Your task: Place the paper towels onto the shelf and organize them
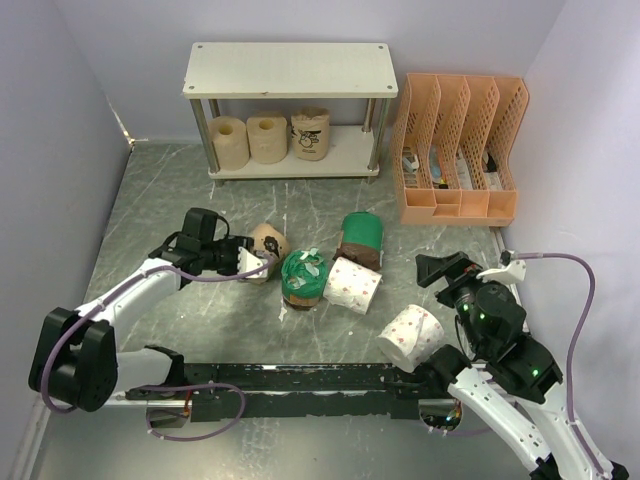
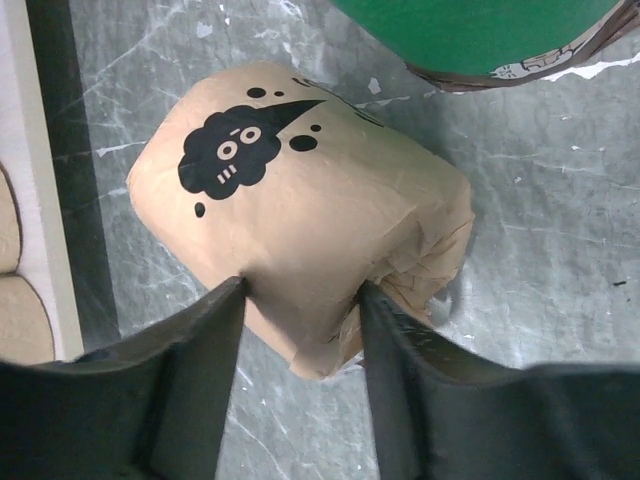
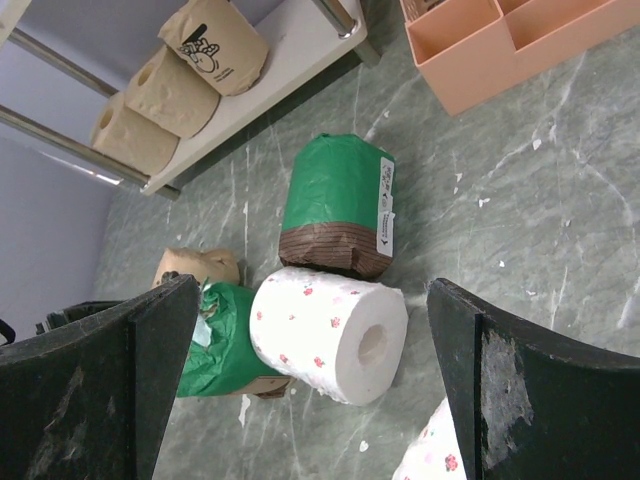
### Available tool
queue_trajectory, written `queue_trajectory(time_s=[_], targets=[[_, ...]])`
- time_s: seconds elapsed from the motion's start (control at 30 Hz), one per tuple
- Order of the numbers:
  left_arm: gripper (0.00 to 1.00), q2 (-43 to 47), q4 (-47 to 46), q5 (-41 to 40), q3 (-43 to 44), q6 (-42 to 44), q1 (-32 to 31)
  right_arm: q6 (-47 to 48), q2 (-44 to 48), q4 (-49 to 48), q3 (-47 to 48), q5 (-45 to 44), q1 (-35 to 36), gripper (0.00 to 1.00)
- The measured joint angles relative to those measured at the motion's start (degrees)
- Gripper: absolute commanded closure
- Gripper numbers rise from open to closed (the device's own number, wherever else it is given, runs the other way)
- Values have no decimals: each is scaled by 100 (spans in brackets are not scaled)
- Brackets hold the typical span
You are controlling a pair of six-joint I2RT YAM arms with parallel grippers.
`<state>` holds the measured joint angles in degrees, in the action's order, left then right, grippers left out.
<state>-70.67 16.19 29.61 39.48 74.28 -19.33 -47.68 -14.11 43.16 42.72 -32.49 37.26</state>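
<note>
Left claw [image 2: 300, 290] on roll [image 2: 320, 215] (label [image 2: 235, 152] in wrist and top views)

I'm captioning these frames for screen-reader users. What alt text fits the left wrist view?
The left gripper is closing on a tan roll printed with a black cloud face, lying on the grey marbled table. Part of a green roll shows at top right; the shelf board runs down the left side.

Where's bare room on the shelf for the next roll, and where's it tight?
Top board is entirely bare. Lower board: free between the labelled tan roll and the right legs; its left is filled by two plain tan rolls. On the table, the centre is crowded: green rolls and a dotted roll bunch beside the tan roll at the left hand.
</note>
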Motion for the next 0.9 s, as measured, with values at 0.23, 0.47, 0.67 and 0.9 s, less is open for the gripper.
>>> queue_trajectory(time_s=[0.23,0.47,0.67,0.9], targets=[[93,-125,-243,-4,-59,-146,0,2,-39,0,0,-9,0,3],[93,-125,63,-87,118,-385,-118,9,-52,-2,0,-11,0,3],[93,-313,1622,-90,1318,-1864,-317,15,-92,-2,0,-11,2,3],[93,-463,2723,-140,2699,-4044,-332,20,-151,-2,0,-33,2,3]])
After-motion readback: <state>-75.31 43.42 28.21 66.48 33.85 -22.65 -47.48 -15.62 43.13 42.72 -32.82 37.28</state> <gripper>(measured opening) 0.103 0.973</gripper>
